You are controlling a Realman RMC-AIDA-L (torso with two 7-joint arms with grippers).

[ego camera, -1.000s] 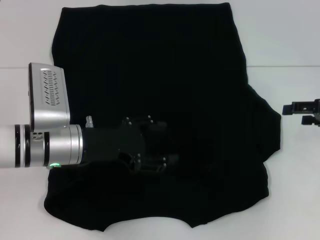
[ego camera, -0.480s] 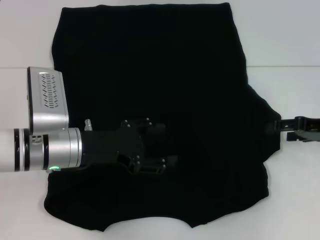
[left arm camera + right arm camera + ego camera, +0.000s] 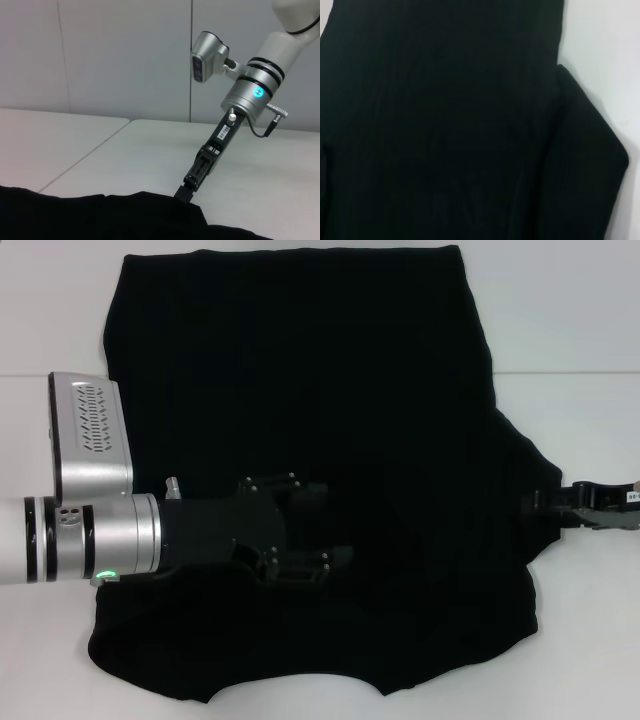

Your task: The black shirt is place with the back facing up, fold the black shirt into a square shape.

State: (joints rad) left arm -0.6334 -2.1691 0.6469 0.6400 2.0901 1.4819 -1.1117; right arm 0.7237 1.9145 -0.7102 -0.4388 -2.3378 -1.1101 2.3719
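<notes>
While the black shirt lies spread over the white worktop, reaching from the far edge of the head view almost to the near one, little of the folding looks done. The left side appears to have been laid in already, since no sleeve sticks out there and that edge runs fairly straight, though the dark cloth hides any fold line, so this is only a judgement. On the right the sleeve juts out as a point past the body of the garment, unfolded. The left gripper hovers low over the middle of the shirt, reaching in from the left; its fingers read as spread, black against black, with no cloth seen between them, so it seems released. The right gripper comes in from the right with its tip at the sleeve's outer edge; the left wrist view shows that tip touching the hem, but whether it has clenched on the fabric I cannot tell. What remains, by my reckoning, is carrying the right sleeve and side over toward the centre, then folding the length from near to far, perhaps more than once, to reach a square.
</notes>
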